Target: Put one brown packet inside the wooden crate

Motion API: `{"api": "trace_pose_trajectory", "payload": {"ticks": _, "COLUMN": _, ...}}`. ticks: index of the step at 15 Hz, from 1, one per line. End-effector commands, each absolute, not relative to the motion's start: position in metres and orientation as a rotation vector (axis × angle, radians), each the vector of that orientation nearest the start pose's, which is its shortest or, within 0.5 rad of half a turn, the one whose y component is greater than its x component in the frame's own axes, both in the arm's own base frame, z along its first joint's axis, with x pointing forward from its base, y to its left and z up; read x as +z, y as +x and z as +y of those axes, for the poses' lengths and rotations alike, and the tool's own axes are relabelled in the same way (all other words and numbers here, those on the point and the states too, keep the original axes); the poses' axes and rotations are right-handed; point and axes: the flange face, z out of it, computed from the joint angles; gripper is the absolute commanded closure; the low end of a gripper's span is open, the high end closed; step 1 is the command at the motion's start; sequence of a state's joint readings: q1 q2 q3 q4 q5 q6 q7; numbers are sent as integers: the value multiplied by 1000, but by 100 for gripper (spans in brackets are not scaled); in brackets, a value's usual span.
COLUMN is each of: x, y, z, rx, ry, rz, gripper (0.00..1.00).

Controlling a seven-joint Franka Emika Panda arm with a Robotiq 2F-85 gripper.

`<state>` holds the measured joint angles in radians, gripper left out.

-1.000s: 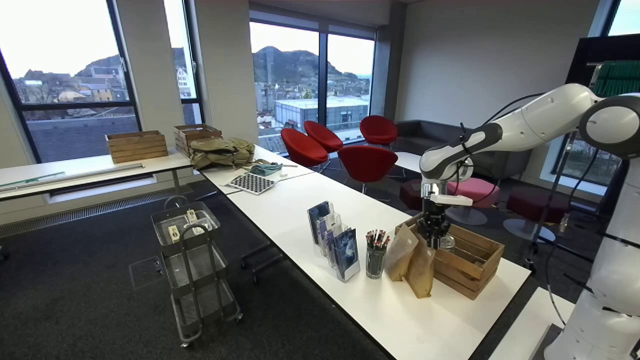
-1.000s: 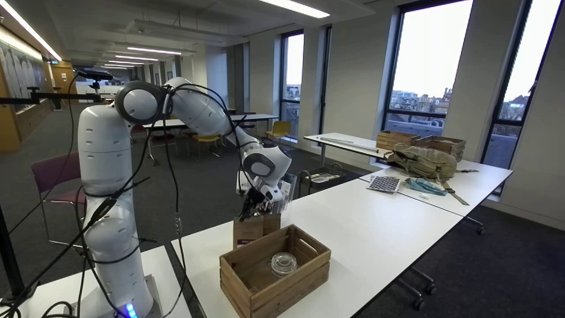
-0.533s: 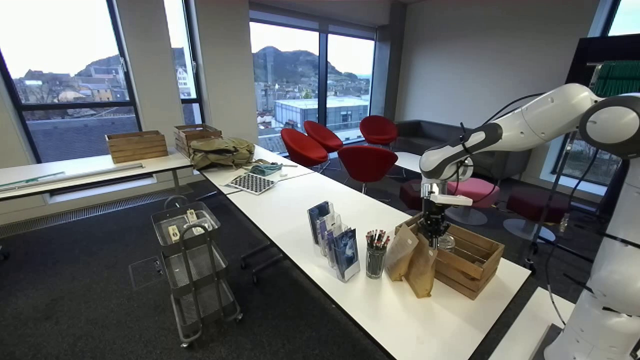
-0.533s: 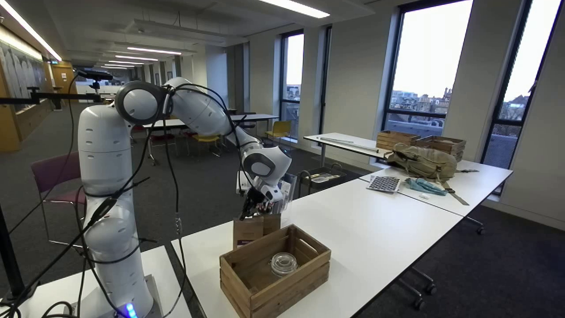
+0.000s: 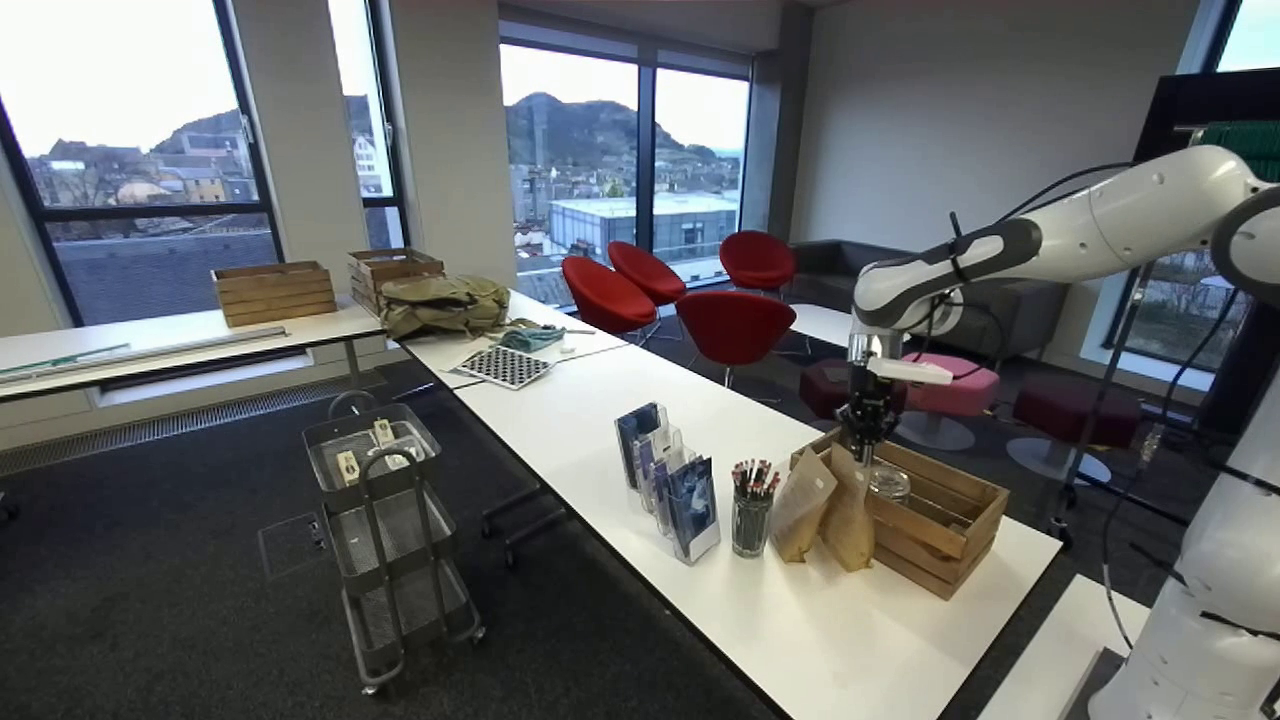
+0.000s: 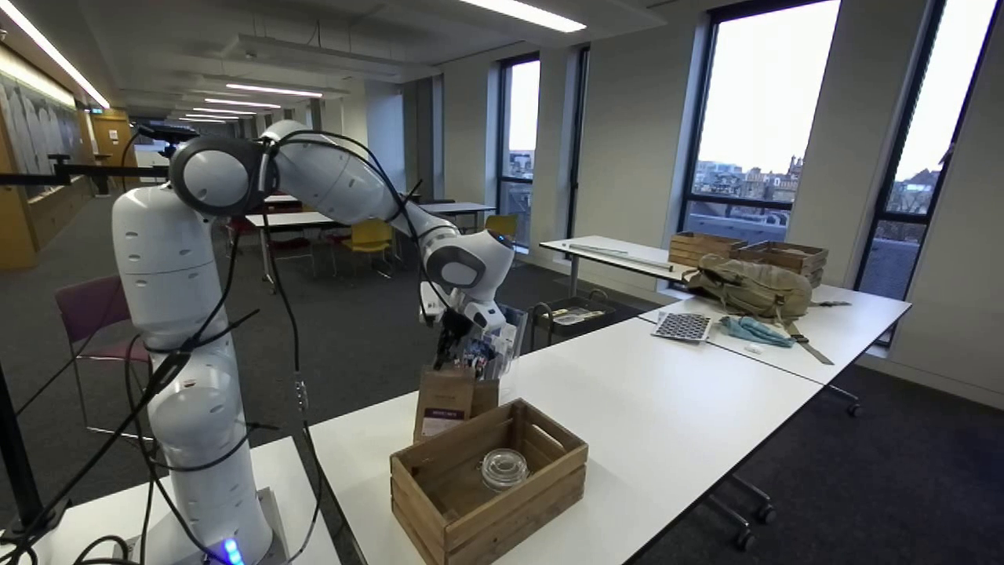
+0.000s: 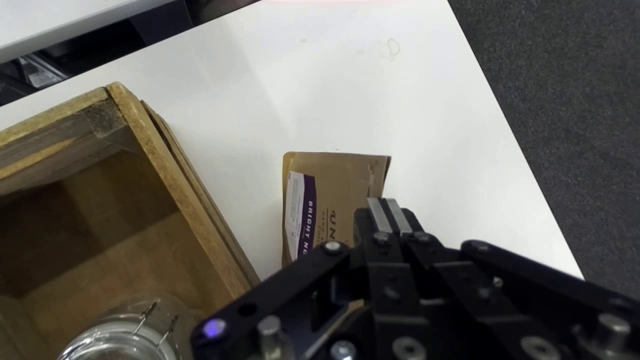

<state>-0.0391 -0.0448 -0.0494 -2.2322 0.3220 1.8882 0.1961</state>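
The brown packet [image 7: 332, 192], top clenched in the claw [image 7: 388, 212], now rides higher between one long edge of the bench [image 7: 440, 165] and the wooden crate [image 6: 514, 514], so lifting it inside seems underway.

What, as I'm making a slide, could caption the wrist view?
The gripper holds a brown packet beside a wooden crate with a clear jar inside.

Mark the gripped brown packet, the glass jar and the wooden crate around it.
Brown packet [image 7: 331, 197]: wrist view, printed front.
Glass jar [image 6: 504, 466]: in an exterior view, lid.
Wooden crate [image 6: 518, 514]: in an exterior view, outer wall.
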Motion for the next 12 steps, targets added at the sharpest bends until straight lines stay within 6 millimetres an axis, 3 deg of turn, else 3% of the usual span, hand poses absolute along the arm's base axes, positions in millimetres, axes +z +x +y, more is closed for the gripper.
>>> {"api": "trace_pose_trajectory", "payload": {"ticks": 1, "x": 442, "y": 467, "z": -26, "rx": 301, "ry": -2791, "rz": 658, "gripper": 100}}
{"api": "trace_pose_trajectory", "payload": {"ticks": 4, "x": 485, "y": 455, "z": -46, "rx": 206, "ry": -2748, "rz": 799, "gripper": 100}}
{"api": "trace_pose_trajectory", "payload": {"ticks": 6, "x": 501, "y": 445, "z": -60, "rx": 181, "ry": -2688, "rz": 909, "gripper": 100}}
{"api": "trace_pose_trajectory", "payload": {"ticks": 12, "x": 519, "y": 422, "z": -98, "rx": 156, "ry": -2492, "rz": 1224, "gripper": 100}}
